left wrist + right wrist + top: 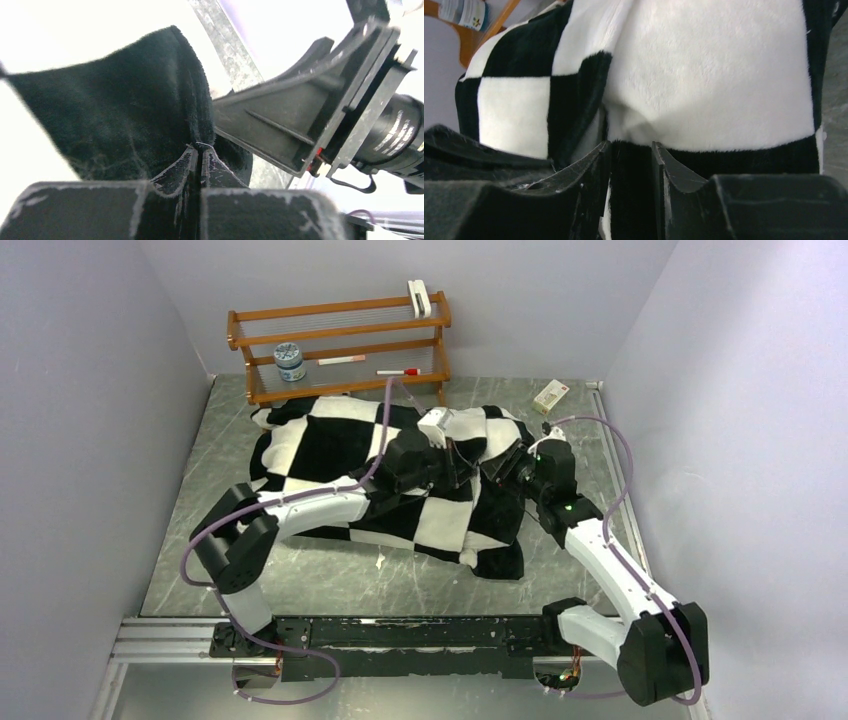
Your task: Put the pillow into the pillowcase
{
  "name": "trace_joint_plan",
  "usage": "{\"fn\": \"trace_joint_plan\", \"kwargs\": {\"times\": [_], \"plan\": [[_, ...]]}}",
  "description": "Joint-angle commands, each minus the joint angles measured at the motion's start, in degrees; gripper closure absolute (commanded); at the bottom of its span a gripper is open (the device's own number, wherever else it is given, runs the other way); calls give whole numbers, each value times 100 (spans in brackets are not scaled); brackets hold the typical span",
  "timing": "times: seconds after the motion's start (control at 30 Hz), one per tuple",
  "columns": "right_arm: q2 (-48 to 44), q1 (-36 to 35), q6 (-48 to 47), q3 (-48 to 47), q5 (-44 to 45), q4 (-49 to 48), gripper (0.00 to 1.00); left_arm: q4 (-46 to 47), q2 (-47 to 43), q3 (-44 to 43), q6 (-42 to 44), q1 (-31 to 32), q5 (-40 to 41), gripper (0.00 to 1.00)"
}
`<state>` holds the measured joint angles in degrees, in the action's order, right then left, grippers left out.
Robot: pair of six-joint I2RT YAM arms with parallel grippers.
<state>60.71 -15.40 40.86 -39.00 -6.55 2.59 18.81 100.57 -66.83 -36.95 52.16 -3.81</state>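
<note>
The large black-and-white checkered plush pillowcase [330, 440] lay bulging on the grey marbled counter [400, 585] beneath both tools. The left tool [200, 150] was pressed together on a fold of its black plush. The right tool [631, 150] stood partly spread astride the black hem just ahead of it. No plain white pillow showed beside either tool, so it was probably inside. Best practice: anchor with the left pinch, seat the hem deep before closing, then draw it over evenly.

The pillowcase [330, 445] lies on the table [420, 585] near a rack [340, 348].
</note>
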Motion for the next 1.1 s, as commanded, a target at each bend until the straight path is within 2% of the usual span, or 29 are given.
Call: {"fn": "trace_joint_plan", "kwargs": {"times": [0.0, 0.17, 0.27, 0.43, 0.77, 0.8, 0.9, 1.0, 1.07], "plan": [[-350, -171, -211, -266, -179, 543, 63, 157, -547, 253, -781, -466, -636, 95], [-645, -577, -237, -250, 229, 1056, 64, -346, -943, 160, -282, -542, -355, 95], [-702, -1035, -241, -339, 911, 1232, 64, -404, -1062, 165, -202, -566, -358, 95], [-306, -1720, -493, -656, 2107, 1672, 64, -436, -1147, 210, -188, -583, -397, 95], [415, -2119, -902, -1149, 3587, 2465, 68, -389, -1418, 432, -197, -579, -411, 95], [419, -2122, -951, -1177, 3642, 2472, 73, -385, -1440, 450, -165, -583, -406, 95], [328, -2125, -1098, -1262, 3634, 2275, 98, -525, -1438, 473, 113, -584, -252, 95], [227, -2125, -1235, -1542, 3125, 1720, 100, -804, -1319, 633, 520, -599, 323, 95], [155, -2121, -1186, -1612, 2334, 1049, 100, -716, -1145, 899, 681, -645, 372, 95]]}}
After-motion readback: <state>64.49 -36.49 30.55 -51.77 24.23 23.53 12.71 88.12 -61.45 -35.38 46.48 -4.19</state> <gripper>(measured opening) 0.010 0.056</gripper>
